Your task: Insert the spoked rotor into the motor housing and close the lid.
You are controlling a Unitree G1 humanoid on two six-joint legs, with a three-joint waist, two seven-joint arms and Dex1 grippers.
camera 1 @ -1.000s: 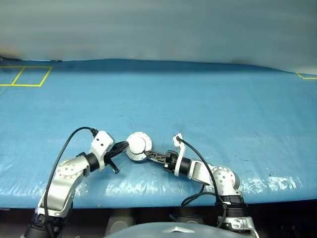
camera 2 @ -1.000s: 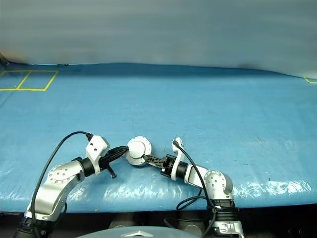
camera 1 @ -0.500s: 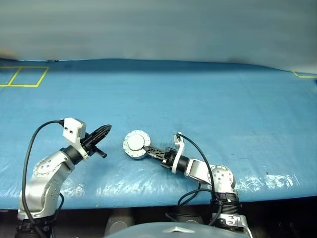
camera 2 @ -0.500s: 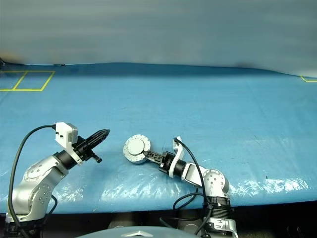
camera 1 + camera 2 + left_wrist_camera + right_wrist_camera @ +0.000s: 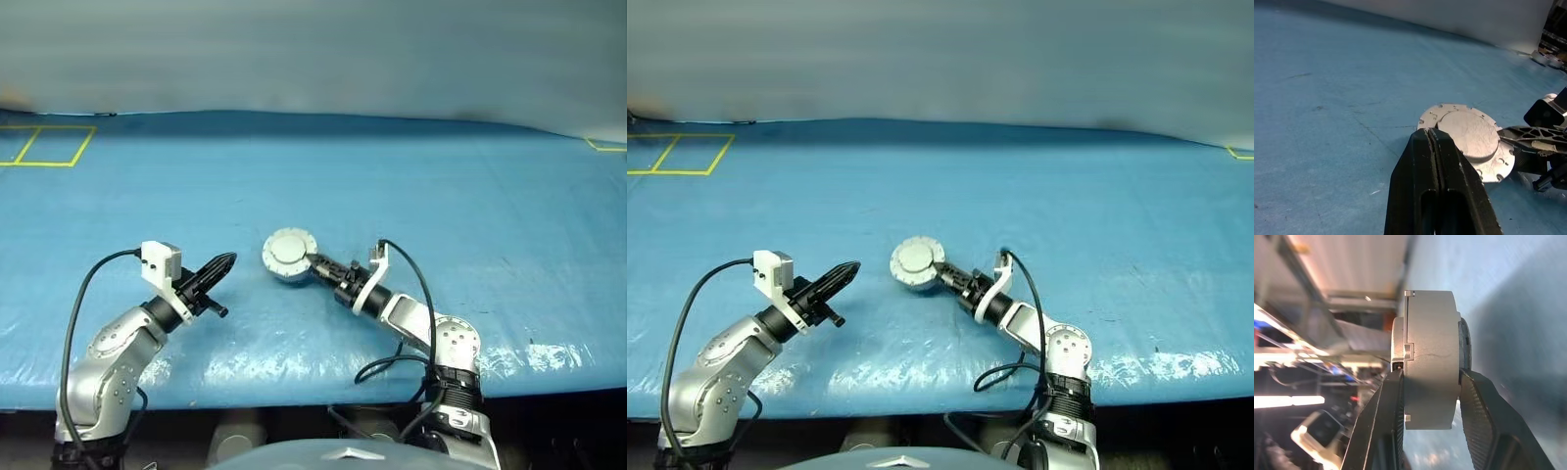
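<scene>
The blue table (image 5: 470, 186) carries the work toward its near edge, about midway along it. My right gripper (image 5: 315, 265) is clamped across the motor housing (image 5: 290, 255), one finger on each flat face, lid shut, so I judge the rotor already seated inside. My left gripper (image 5: 223, 262) has its fingers pressed together, empty, standing apart to the housing's left, presumably clearing the grip.
</scene>
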